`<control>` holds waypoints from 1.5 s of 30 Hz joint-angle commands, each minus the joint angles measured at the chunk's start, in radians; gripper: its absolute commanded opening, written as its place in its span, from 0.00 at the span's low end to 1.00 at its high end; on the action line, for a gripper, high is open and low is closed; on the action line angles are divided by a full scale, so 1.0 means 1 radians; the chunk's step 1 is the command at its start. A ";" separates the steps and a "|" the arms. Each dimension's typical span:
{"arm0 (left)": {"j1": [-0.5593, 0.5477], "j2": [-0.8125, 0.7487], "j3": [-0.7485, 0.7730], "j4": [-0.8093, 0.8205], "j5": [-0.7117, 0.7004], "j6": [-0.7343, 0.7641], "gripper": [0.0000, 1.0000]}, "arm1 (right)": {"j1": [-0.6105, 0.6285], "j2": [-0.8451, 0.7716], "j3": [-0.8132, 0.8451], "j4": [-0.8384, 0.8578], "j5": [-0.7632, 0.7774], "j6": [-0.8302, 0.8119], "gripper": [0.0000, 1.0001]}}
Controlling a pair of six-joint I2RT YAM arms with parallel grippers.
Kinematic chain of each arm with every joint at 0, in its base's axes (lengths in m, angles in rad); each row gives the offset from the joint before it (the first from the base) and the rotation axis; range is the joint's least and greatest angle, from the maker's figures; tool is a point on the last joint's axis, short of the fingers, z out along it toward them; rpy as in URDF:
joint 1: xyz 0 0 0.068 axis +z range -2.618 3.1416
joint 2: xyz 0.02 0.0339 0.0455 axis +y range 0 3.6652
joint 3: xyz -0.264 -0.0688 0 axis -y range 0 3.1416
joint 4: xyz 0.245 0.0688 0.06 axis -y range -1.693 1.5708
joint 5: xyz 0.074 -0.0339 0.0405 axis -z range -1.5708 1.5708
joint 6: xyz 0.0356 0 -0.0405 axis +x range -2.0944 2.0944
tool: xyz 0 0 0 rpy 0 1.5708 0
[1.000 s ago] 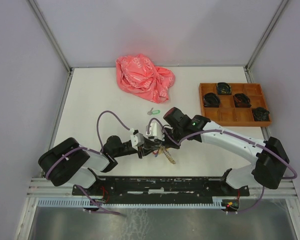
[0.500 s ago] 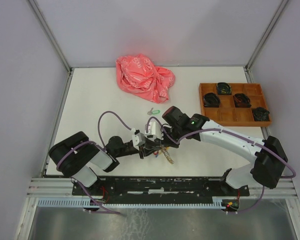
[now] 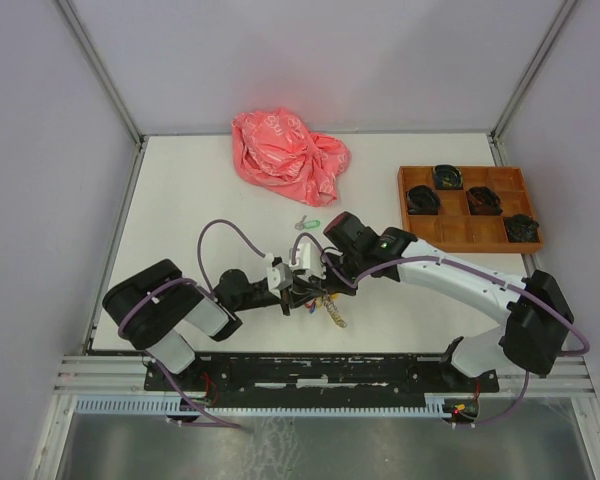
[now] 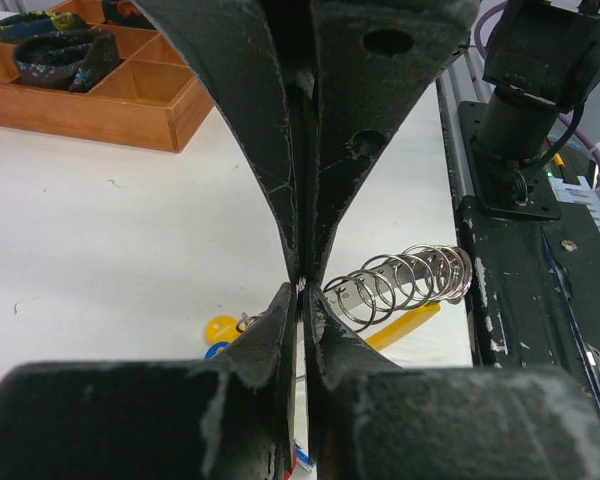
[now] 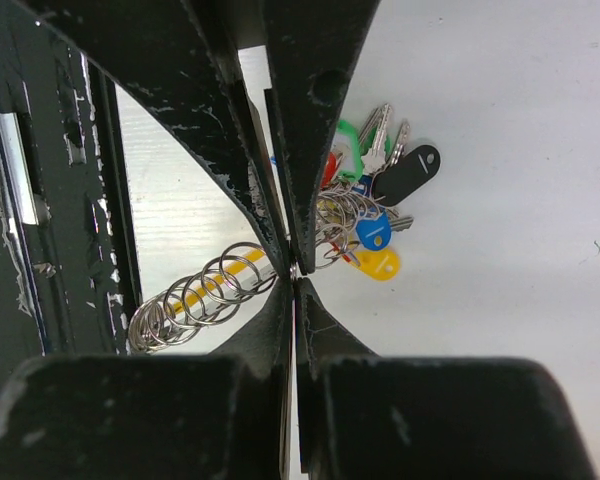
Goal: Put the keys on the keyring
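Green key is seen lying flat on the desk, loose, just beyond the two hands. Its long axis runs roughly left-right, with the tag end toward the right and the metal end toward the left. It is held by neither hand.

A red tag is seen in the right wrist view inside the bunch, half hidden behind a finger. A green tag and silver blades sit beside it, blades pointing away from the fingertips. Black, blue and yellow tags are fanned out in the same bunch.

Left hand: fingers are pressed together, tips touching. Right hand: the same, tips closed with no gap. The two hands meet tip to tip near the middle of the desk's near side. Thin ring wire is seen right at both pinch points; whether it is actually clamped cannot be told.

A coil of rings trails from the pinch point toward the near rail, with a yellow strip under it.

Edges: the near rail lies just beside the coil. Bag sits at the far edge and tray at the right edge, both well apart from the hands. Bare desk is left open to the left of the hands and between green key and bag.
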 commanded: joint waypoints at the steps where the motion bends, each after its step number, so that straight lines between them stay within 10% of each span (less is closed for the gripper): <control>1: -0.008 0.014 0.018 0.069 0.018 -0.012 0.04 | 0.007 -0.051 0.000 0.101 -0.035 0.011 0.03; 23: -0.006 -0.044 -0.039 0.231 -0.021 -0.082 0.03 | -0.177 -0.284 -0.399 0.584 -0.333 0.075 0.35; 45: -0.008 -0.079 -0.037 0.232 -0.014 -0.101 0.03 | -0.177 -0.213 -0.441 0.705 -0.400 0.120 0.15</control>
